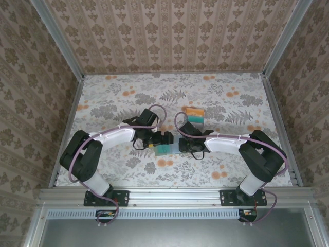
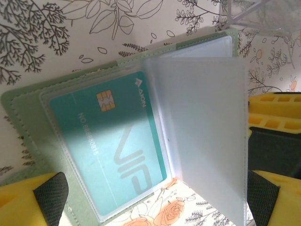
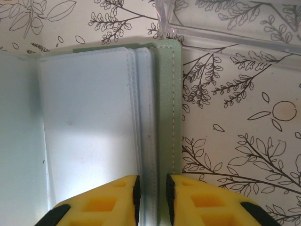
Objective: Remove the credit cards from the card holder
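The card holder (image 1: pixel 165 150) lies open on the floral table between both arms. Its sage-green cover (image 2: pixel 23 127) frames a teal credit card (image 2: pixel 106 136) lying inside a clear sleeve. One translucent sleeve page (image 2: pixel 207 136) stands up from the spine. My left gripper (image 2: pixel 155 207) is open wide above the holder, with its fingertips (image 2: pixel 47 197) on either side and nothing between them. My right gripper (image 3: pixel 153 193) is part open at the card holder's right edge (image 3: pixel 165 108), with its fingertips over the cover and the sleeve edges. An orange and a teal card (image 1: pixel 195 114) lie stacked farther back.
A clear plastic piece (image 3: pixel 225 23) lies on the table just beyond the holder. Patterned walls and metal rails (image 1: pixel 277 123) close in the table on three sides. Open floral table (image 1: pixel 118 92) stretches to the back left.
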